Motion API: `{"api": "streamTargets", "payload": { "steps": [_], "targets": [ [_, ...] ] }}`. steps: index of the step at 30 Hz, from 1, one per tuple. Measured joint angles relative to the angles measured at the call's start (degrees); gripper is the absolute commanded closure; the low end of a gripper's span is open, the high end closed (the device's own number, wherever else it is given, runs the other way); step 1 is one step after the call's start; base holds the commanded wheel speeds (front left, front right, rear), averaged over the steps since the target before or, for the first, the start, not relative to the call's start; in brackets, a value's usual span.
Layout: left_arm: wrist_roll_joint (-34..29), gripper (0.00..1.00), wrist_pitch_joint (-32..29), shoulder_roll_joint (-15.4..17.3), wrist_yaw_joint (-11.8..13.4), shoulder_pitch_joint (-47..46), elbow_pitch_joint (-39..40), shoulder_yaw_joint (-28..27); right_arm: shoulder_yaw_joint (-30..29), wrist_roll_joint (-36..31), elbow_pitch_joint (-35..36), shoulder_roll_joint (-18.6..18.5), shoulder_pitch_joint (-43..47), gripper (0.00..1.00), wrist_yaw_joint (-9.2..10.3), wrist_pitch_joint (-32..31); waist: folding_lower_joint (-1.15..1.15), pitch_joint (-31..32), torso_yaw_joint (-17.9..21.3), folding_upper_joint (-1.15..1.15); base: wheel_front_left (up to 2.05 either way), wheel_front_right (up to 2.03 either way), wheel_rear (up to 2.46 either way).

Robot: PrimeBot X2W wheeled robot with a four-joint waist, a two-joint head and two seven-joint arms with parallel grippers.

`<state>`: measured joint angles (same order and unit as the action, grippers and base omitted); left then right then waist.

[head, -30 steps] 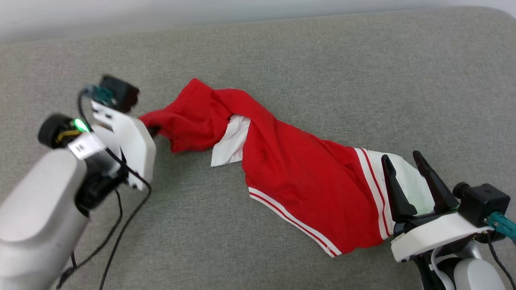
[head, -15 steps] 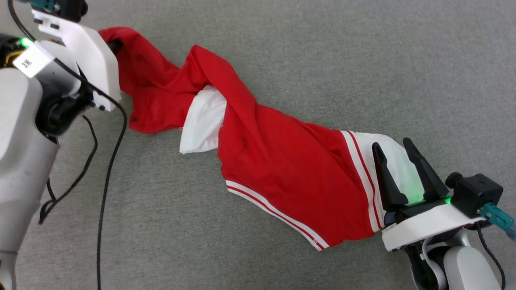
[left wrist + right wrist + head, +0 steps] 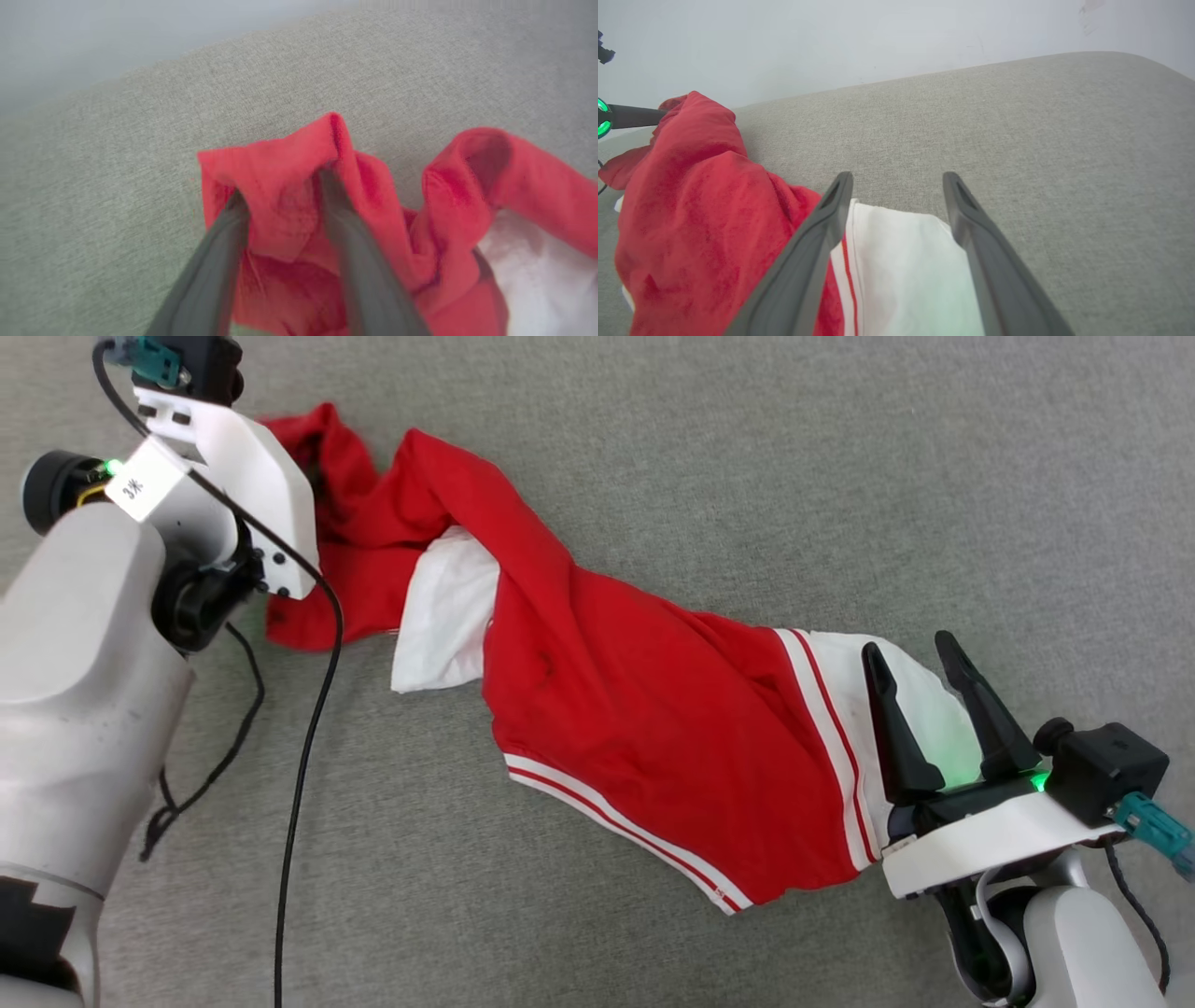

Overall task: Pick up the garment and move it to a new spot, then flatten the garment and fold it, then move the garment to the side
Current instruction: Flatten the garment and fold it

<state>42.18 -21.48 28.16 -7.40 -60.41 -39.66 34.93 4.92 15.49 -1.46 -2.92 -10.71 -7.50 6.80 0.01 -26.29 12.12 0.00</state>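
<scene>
Watching the garment (image 3: 653, 709) now: it lies stretched like a twisted rope across the grey upholstered surface (image 3: 747, 448), one end up at the left end effector (image 3: 282, 191), the other down at the right end effector (image 3: 908, 644). On the left we see the fingers partly apart, open, with a red fold bunched between and over their tips. That is a loose hold at best, and we judge it fits laying the cloth down at its new spot. On the right the fingers are spread wide and straddle the white sleeve (image 3: 924, 709), gripping nothing, which looks to us like a line-up for a pinch to start the flattening.

Room to move: bare surface lies all round the shirt, widest on the far side, so we have space to spread it. The back edge (image 3: 971, 70) sits well beyond, against a pale wall (image 3: 831, 37). Mind the black cable (image 3: 299, 784) dangling off the left arm near the red end.
</scene>
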Motion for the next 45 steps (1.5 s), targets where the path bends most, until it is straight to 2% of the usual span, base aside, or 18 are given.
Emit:
{"api": "streamTargets", "payload": {
  "steps": [6,15,19,26,31,37,45],
  "targets": [
    [-0.3,0.0,11.6,-0.6,0.0,1.6,-0.4,0.1,-0.7,-1.3,0.8,0.0,0.0,0.0,0.0,-0.4,0.0,2.7,-1.7,0.0,0.0,0.0,0.0],
    [-2.9,0.0,31.6,-3.1,5.0,8.0,0.3,-2.1,-2.3,-3.0,2.5,0.0,1.8,0.0,0.0,-3.3,-0.01,8.1,-5.8,0.0,0.0,0.0,0.0],
    [-4.4,0.0,35.7,-3.7,8.5,11.4,3.1,-3.6,-3.0,-3.2,3.4,0.0,3.1,0.0,0.0,-4.5,-0.01,10.3,-7.8,0.0,0.0,0.0,0.0],
    [-8.7,0.0,36.5,-4.4,12.8,21.0,14.2,-8.1,-3.8,-3.4,4.8,0.0,5.0,0.0,0.0,-6.0,-0.02,13.4,-10.4,0.0,0.0,0.0,0.0],
    [-10.0,0.0,36.5,-5.1,13.4,30.4,19.0,-9.1,-3.8,-3.4,5.5,0.0,6.1,0.0,0.0,-6.8,-0.02,14.9,-11.0,0.0,0.0,0.0,0.0],
    [-9.6,0.0,34.4,-5.1,11.7,35.3,21.1,-6.4,-4.0,-3.4,6.1,0.0,7.0,0.0,0.0,-7.8,-0.02,15.9,-11.1,0.0,0.0,0.0,0.0],
    [-6.7,0.0,22.3,-5.2,6.7,34.6,23.1,-1.4,-3.6,-3.1,6.5,0.0,7.3,0.0,0.0,-8.2,-0.02,15.1,-10.1,0.0,0.0,0.0,0.0]
  ]
}}
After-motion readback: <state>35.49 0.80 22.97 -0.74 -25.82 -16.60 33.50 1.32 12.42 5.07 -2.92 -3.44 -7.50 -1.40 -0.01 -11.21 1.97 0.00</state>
